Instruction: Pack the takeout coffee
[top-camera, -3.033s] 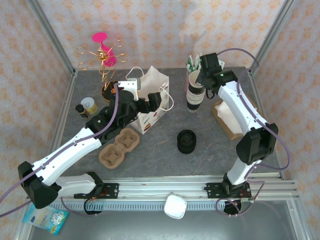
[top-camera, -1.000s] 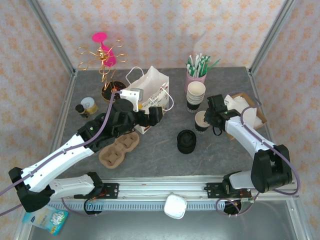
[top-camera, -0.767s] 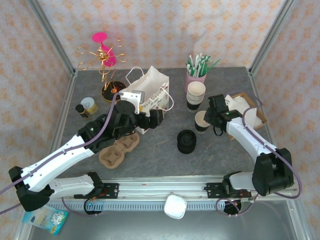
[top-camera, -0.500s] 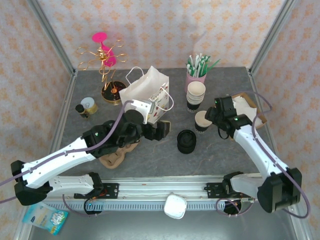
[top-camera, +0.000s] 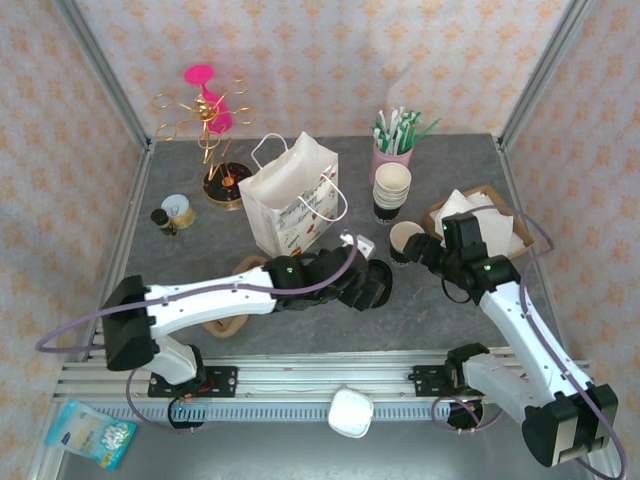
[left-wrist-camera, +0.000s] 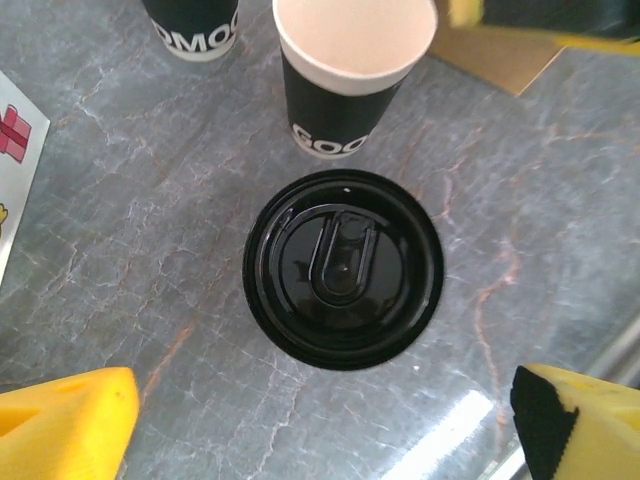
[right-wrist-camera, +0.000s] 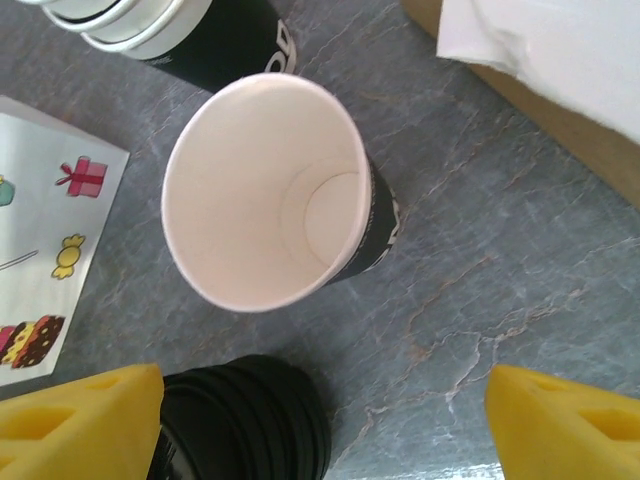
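Takeout coffee cup (top-camera: 405, 242) stands upright and lidless on the grey table (top-camera: 330, 335), right of centre, black outside and cream within; from the left wrist its white lettering (left-wrist-camera: 322, 142) is cut short by the curve of the wall and cannot be read whole. On the left, a cardboard cup carrier (top-camera: 222, 322) lies mostly hidden under the left arm. Behind it a white paper bag (top-camera: 290, 195) stands open. The left gripper (top-camera: 365, 282) hangs over the pile of black lids (left-wrist-camera: 343, 268), covering part of it from above; its yellow pads (left-wrist-camera: 65, 430) are spread wide on either side with nothing held. The cup is just beyond the pile, apart from it. Behind the cup is a stack of cream-rimmed cups (top-camera: 390, 190), cropped at the top edge in both wrist views. The right gripper (top-camera: 437, 256) sits just right of the cup, fingers (right-wrist-camera: 85, 420) well apart, clasping nothing.
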